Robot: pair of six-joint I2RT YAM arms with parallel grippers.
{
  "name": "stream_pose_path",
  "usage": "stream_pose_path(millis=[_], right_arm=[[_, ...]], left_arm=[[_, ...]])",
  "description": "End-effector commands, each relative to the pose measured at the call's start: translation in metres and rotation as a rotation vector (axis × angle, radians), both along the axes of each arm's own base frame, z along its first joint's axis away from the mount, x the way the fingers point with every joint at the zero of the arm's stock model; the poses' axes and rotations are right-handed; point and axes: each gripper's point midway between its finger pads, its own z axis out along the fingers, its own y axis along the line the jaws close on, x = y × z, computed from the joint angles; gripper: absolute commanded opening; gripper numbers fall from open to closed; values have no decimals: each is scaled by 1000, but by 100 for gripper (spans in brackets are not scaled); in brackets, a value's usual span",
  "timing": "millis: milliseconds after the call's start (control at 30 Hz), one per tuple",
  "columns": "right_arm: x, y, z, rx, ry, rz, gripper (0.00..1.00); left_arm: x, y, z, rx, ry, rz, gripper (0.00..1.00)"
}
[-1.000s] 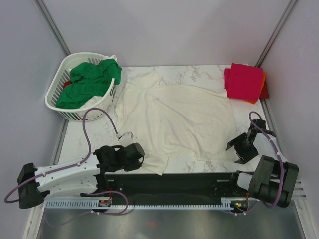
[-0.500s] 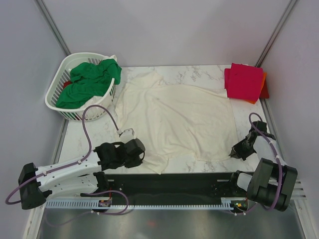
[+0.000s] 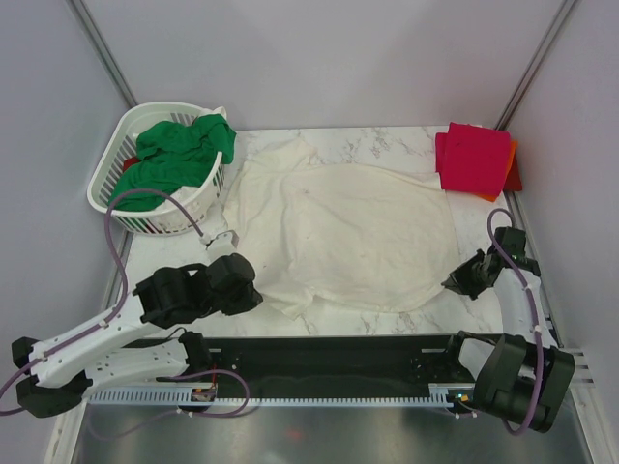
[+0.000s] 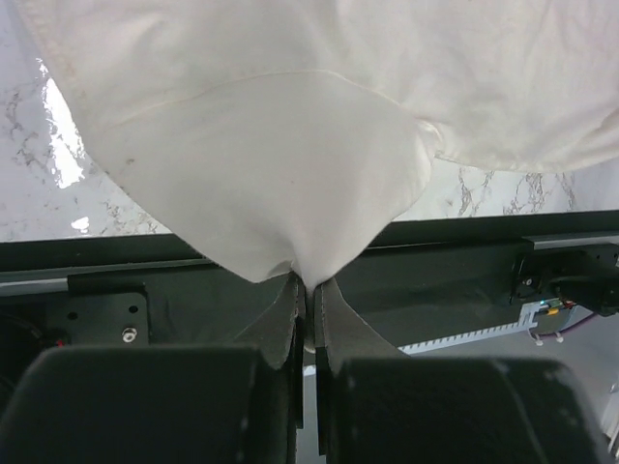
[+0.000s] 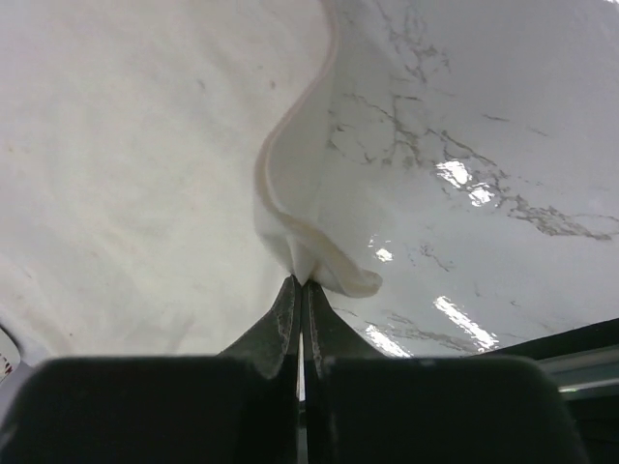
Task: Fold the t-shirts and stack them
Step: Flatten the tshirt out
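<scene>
Cream-white t-shirt, seen from above: lay spread over the middle of the table, with its near hem rumpled. Was met at the near-left corner by the left gripper and at the near-right edge by the right gripper. Farther back: green t-shirt heaped in the white basket at the far-left corner, and crimson-pink t-shirt folded on top of an orange t-shirt at the far-right corner.

From the left wrist: left gripper stood closed, fingers pressed together on a pointed fold of the cream cloth. Hung over the dark near rail, with the marble table behind.

From the right wrist: right gripper likewise clamped tight, pinching the hemmed edge of the cream cloth. Rose in a curl from the fingertips, with glossy table bare to the right.
</scene>
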Motion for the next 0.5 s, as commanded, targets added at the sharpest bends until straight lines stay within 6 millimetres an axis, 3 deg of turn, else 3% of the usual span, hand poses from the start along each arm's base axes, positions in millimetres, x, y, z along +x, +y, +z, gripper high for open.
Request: stream_pose_path(millis=[0,200,467], right_arm=[[17,2,31,-18,-87,44,0],[16,1,57,-147,-102,154,0],[-5,-13,81,-302,-101,136,0]], left_arm=[[-8,26,9,32,3,33,2],[-22,43,13,54,49,44,2],[-42,34,11,59,154,-46,2]])
